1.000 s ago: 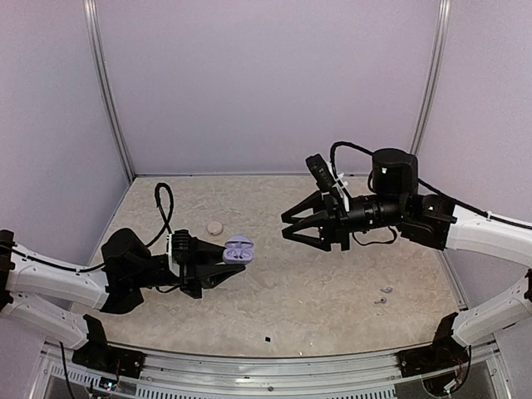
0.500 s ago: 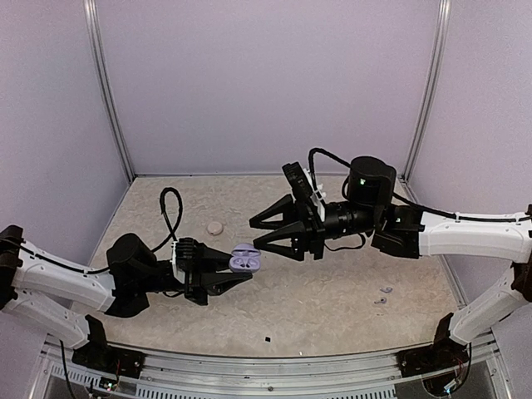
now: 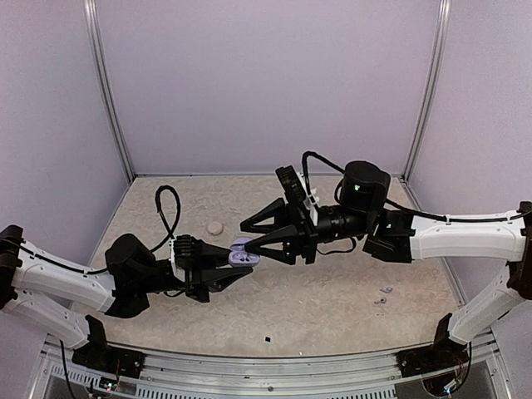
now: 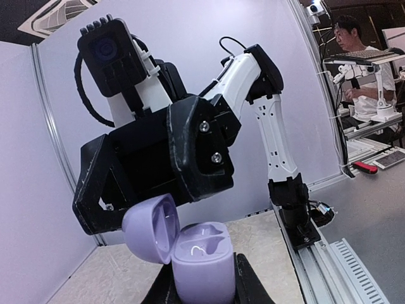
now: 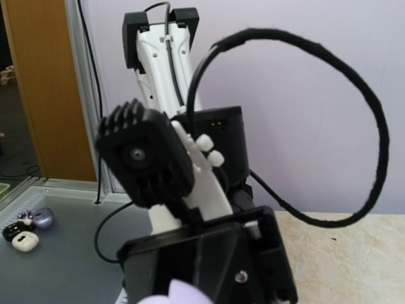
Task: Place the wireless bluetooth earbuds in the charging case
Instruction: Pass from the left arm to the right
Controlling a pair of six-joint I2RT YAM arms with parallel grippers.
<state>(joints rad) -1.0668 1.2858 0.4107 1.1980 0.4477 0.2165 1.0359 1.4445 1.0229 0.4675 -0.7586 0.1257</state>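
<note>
Above the middle of the speckled beige table (image 3: 332, 316), the left gripper (image 3: 233, 264) is clenched on the base of the lilac, pebble-shaped plastic charging case (image 3: 243, 253). It holds the case clear of the surface with the lid hinged open. The left wrist view shows the one visible cavity vacant.

The right gripper (image 3: 246, 241) stands with its jaws parted and the raised lid seen between them. Its fingertips bracket the case, close to the raised lid; whether they touch it cannot be told. The two tiny pale earbuds with short stems (image 3: 383, 295) lie on the table near the right arm, well apart from the case.

Judged step: the right gripper meets the held case, probably to take it over or to set the lid further back, before any earbud is fetched.

1. Hold the left grip on the base only; leave the lid and cavities uncovered.
2. Advance the right fingers slowly. The glossy rounded shell is likely to slip under sideways pressure.
3. Bear on the lid near its free edge, not at the hinge.
4. Present the cavities upward, then collect one earbud at a time, stem aligned to its cavity.
</note>
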